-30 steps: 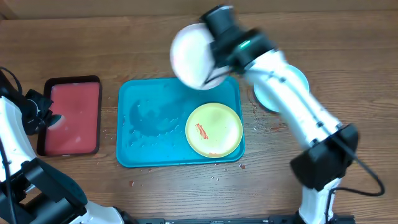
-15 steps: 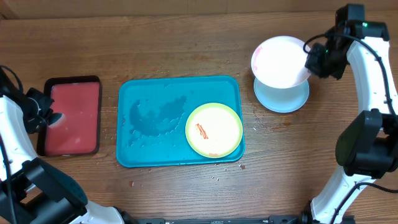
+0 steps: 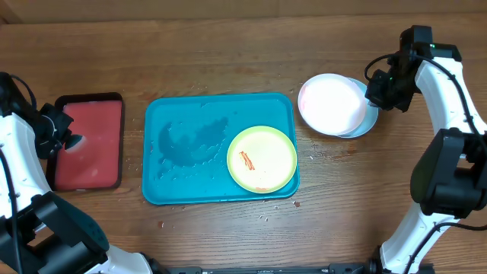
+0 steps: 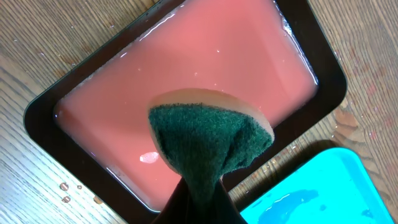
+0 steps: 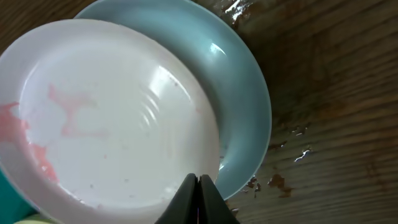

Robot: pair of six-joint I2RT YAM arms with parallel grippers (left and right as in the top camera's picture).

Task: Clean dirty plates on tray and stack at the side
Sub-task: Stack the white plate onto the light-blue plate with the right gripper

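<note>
The teal tray (image 3: pixel 173 183) lies mid-table, wet. The yellow-green plate (image 3: pixel 262 158) sits in its right half with a red-orange smear. The white plate (image 3: pixel 332 104), with pink smears (image 5: pixel 112 118), rests offset on the light blue plate (image 3: pixel 371 121) to the right of the tray; the blue plate also shows in the right wrist view (image 5: pixel 245 106). My right gripper (image 3: pixel 378 93) (image 5: pixel 199 186) is shut and empty just above the white plate's rim. My left gripper (image 3: pixel 59 140) (image 4: pixel 199 208) is shut on a green sponge (image 4: pixel 208 140) above the red tray.
A black-rimmed red tray (image 3: pixel 87 97) with pink liquid (image 4: pixel 186 62) stands left of the teal tray, whose corner shows in the left wrist view (image 4: pixel 323 193). Droplets and red specks (image 3: pixel 335 156) lie on the wood near the stacked plates.
My right gripper carried the white plate from over the tray to the right and lowered it onto the light blue plate. The left arm shifted slightly.
</note>
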